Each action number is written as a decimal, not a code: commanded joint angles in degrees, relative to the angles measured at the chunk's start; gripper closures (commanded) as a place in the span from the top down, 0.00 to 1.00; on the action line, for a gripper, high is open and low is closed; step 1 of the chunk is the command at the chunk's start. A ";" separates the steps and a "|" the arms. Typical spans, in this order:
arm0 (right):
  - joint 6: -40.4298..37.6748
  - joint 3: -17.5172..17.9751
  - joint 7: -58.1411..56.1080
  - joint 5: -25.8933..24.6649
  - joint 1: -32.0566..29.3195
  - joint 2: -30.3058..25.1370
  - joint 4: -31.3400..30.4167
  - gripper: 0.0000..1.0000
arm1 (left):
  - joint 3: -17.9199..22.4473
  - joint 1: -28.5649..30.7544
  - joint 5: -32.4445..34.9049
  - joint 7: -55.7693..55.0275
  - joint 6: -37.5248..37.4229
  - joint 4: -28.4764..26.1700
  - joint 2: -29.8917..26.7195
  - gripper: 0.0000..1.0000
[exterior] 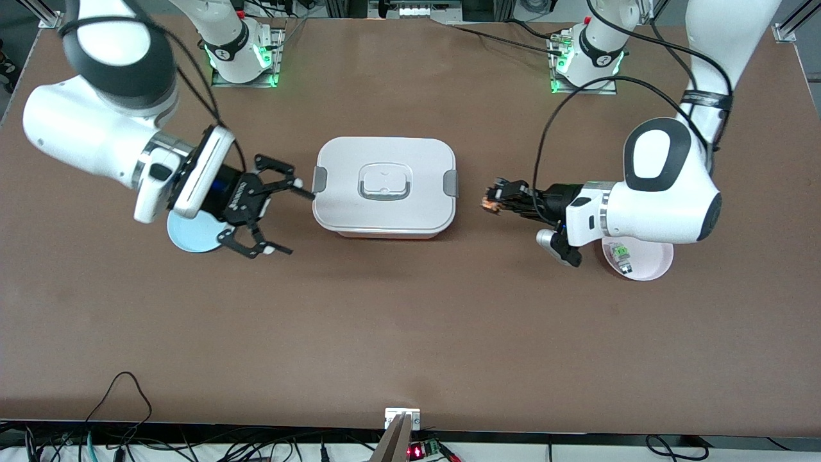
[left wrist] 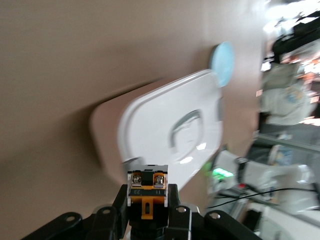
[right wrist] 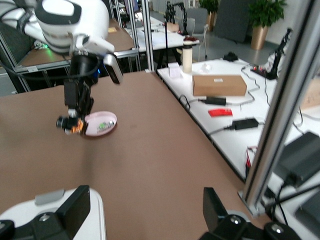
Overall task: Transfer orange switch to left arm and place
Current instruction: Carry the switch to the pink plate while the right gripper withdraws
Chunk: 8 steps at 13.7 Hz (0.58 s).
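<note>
The orange switch (exterior: pixel 491 203) is clamped in my left gripper (exterior: pixel 505 195), which is shut on it over the bare table between the box (exterior: pixel 385 186) and a pink plate (exterior: pixel 644 263). In the left wrist view the orange switch (left wrist: pixel 147 192) sits between the black fingers (left wrist: pixel 120 202), with the white box (left wrist: pixel 170 132) ahead of it. My right gripper (exterior: pixel 292 219) hangs open and holds nothing, beside the box's end toward the right arm, over the edge of a blue plate (exterior: pixel 192 234). The right wrist view shows the right gripper (right wrist: pixel 145 207), a box corner (right wrist: pixel 50 215) and the distant orange switch (right wrist: pixel 75 127).
The pink plate carries a pale switch with green parts (exterior: pixel 621 254). The lidded box has grey clasps and stands mid-table between the two grippers. Both arm bases stand along the table edge farthest from the front camera. Brown tabletop stretches nearer the front camera.
</note>
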 commanded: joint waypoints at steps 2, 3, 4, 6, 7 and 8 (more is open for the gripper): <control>-0.36 -5.82 8.52 -2.92 -0.10 -0.52 -6.78 1.00 | -0.32 -0.49 18.10 -0.90 -3.49 2.62 0.75 0.00; -0.28 -6.96 13.09 -6.42 -0.10 -0.52 -7.15 1.00 | -0.40 -1.02 22.84 -0.28 -4.37 2.71 0.84 0.00; -0.27 -7.76 18.53 -12.54 -0.19 -0.52 -7.16 1.00 | -0.66 -1.02 27.06 0.85 -4.64 2.71 0.84 0.00; -0.80 -8.81 31.26 -21.62 -0.27 -0.87 -7.07 1.00 | -0.58 -0.76 31.05 5.58 -5.34 2.71 0.93 0.00; -1.67 -9.61 37.42 -23.83 -0.27 -0.87 -6.98 1.00 | -0.41 -0.67 33.76 8.48 -5.43 2.62 0.93 0.00; -2.20 -9.79 42.96 -26.99 -0.27 -0.78 -6.98 1.00 | -0.40 -0.24 37.35 11.56 -5.43 2.36 0.93 0.00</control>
